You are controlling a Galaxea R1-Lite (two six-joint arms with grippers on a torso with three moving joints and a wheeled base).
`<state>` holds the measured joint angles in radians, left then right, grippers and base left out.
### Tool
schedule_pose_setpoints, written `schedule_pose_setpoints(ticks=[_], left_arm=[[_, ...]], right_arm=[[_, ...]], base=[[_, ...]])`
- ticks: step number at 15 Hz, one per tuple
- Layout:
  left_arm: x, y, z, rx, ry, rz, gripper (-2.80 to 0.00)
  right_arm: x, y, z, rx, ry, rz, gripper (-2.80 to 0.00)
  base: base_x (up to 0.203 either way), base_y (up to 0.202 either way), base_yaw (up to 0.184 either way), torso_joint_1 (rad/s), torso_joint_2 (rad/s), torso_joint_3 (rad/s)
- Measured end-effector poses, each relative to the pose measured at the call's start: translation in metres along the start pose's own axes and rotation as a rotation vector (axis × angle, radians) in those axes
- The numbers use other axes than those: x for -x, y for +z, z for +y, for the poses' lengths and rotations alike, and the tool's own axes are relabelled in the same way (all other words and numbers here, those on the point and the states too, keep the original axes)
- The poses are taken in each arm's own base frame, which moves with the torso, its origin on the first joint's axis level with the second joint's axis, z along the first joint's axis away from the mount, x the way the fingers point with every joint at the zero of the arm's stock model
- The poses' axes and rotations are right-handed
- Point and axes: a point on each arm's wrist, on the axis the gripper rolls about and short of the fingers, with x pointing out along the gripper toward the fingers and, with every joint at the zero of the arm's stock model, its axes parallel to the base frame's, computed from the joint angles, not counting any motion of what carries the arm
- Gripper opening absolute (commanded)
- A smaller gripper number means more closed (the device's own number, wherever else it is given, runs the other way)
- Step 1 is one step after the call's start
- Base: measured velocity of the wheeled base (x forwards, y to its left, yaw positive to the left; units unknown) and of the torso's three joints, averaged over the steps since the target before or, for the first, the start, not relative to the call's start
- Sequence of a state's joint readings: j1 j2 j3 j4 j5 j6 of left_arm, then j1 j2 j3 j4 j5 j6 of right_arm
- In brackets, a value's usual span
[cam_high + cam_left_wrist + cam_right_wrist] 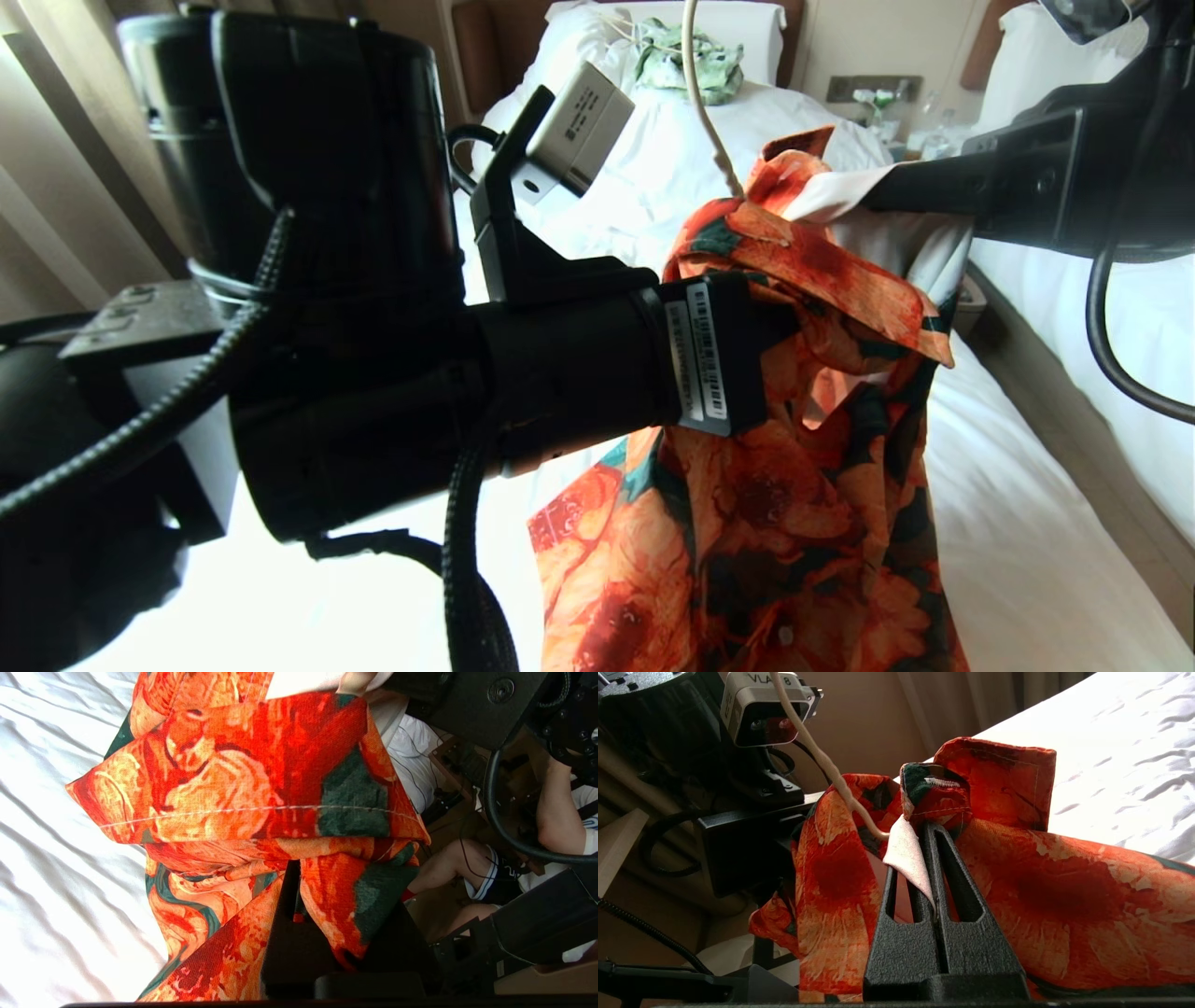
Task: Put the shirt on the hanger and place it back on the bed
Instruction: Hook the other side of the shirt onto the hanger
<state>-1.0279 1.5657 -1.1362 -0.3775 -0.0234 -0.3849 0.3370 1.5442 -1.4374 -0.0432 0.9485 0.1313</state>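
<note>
The orange-flowered shirt (747, 523) hangs above the bed (1027, 523), held up between both arms. My left gripper (296, 870) is shut on a fold of the shirt (261, 774) near the collar, and cloth drapes over one of its fingers. My right gripper (924, 828) comes in from the right and is shut on the shirt's pale lining (906, 854). The hanger (702, 103) shows only as a cream wire running down into the collar. The hanger's wire (817, 756) enters the cloth beside my right gripper; its hook and shoulders are hidden.
A small green-and-white garment (691, 61) lies by the pillows at the head of the bed. A second white bed (1148, 308) stands to the right, with a nightstand (896, 107) between them. A seated person's legs (448, 868) are beyond the shirt. Curtains (56, 140) hang at left.
</note>
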Motion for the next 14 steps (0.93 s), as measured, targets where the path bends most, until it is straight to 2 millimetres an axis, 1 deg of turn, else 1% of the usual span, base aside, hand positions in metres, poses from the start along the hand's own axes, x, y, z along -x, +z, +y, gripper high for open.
schedule_pose_setpoints(ticks=[2, 6, 11, 14], left_arm=[[-0.001, 0.001, 0.000, -0.002, -0.004, -0.006, -2.80], [-0.010, -0.009, 0.006, 0.003, 0.008, 0.012, -2.80], [-0.033, -0.016, 0.022, -0.003, -0.018, -0.157, -2.80], [-0.042, -0.025, 0.025, -0.001, -0.008, -0.168, -2.80]], right_arm=[[0.004, 0.002, 0.005, 0.009, -0.002, -0.006, -2.80], [0.011, 0.002, 0.005, 0.016, -0.024, -0.015, -2.80], [0.012, 0.001, 0.000, 0.045, -0.038, -0.012, -2.80], [0.013, 0.001, -0.004, 0.054, -0.046, -0.012, -2.80]], base=[[0.000, 0.000, 0.000, 0.000, 0.00, 0.000], [0.000, 0.000, 0.000, 0.000, 0.00, 0.000], [0.000, 0.000, 0.000, 0.000, 0.00, 0.000], [0.000, 0.000, 0.000, 0.000, 0.00, 0.000]])
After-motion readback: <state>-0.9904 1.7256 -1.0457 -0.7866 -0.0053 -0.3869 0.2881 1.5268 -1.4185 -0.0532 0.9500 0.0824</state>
